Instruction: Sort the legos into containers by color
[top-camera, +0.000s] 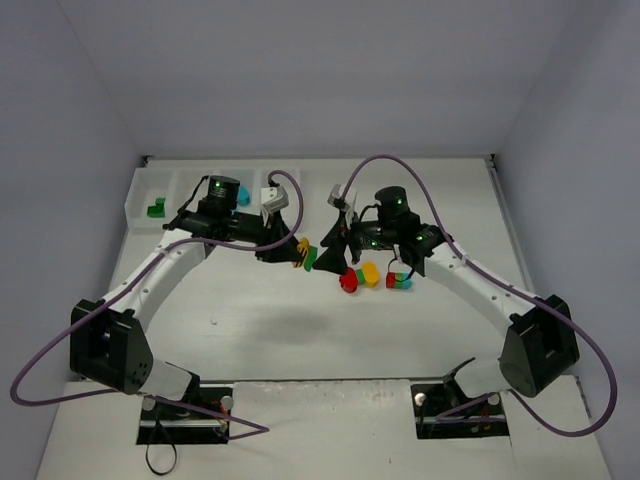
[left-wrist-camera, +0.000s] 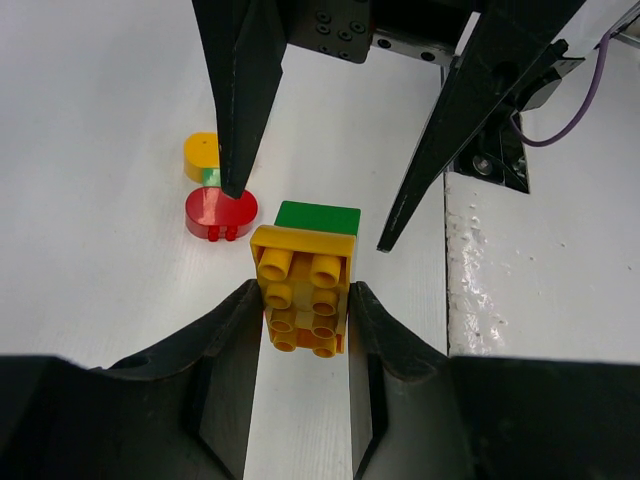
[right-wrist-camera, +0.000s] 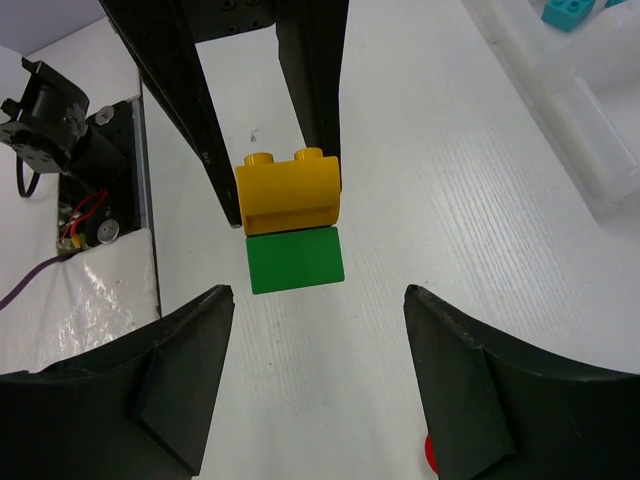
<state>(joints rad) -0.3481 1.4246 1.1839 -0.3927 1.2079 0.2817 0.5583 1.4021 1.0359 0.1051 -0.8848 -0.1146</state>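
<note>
The tray (top-camera: 133, 203) lies far left on the counter (top-camera: 300, 340), with green legos (top-camera: 155, 209) in its leftmost compartment. Near centre, the left fingers (left-wrist-camera: 232, 340) are clamped on the yellow brick (left-wrist-camera: 300, 285) of a two-brick stack. The bricks are stacked rightward, with the green brick (right-wrist-camera: 295, 260) leading into the gap between the right fingers (right-wrist-camera: 190, 360). These are spread wide and touch nothing. The right arm appears placed to take the green half.

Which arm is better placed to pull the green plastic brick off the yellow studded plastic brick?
Right, probably. The left gripper is shut on the yellow studded plastic brick. The green plastic brick juts towards the right gripper, which stands open on either side of it.
</note>
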